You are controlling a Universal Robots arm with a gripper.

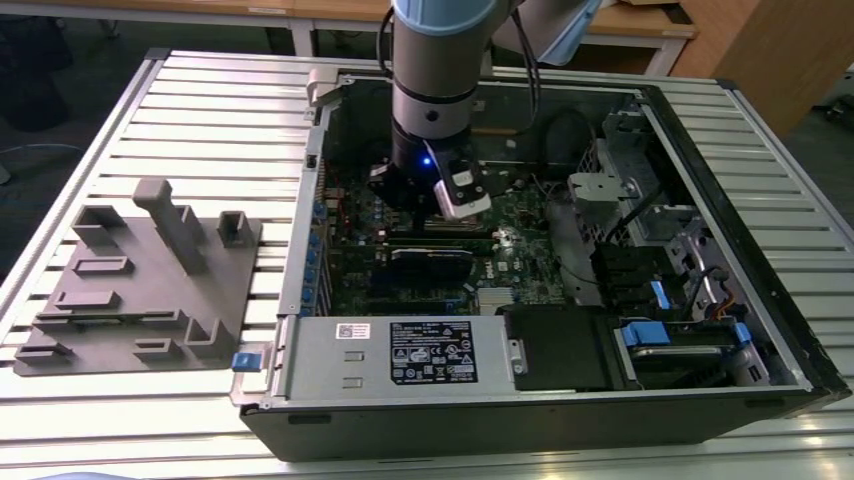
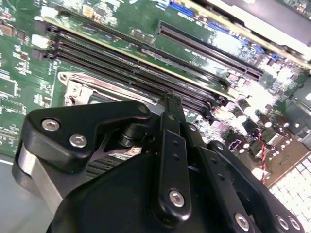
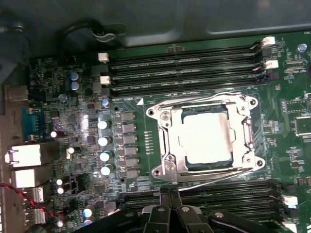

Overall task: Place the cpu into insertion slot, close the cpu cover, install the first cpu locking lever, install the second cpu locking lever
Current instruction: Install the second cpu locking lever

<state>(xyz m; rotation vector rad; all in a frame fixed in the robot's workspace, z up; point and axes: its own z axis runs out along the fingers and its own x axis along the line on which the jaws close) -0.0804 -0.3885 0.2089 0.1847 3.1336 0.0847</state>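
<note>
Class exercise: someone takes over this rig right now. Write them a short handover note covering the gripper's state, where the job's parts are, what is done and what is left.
Gripper: shut, holding nothing, low over the green motherboard beside the socket, inside the open computer case.

Parts: the cpu lies flat in the insertion slot. The cpu cover is folded down around it, silver top showing through the cut-out.

Done: cpu placed and cover closed. The locking levers lie low along the socket edges.

Left: I cannot tell whether both levers are fully hooked; check that first.
</note>
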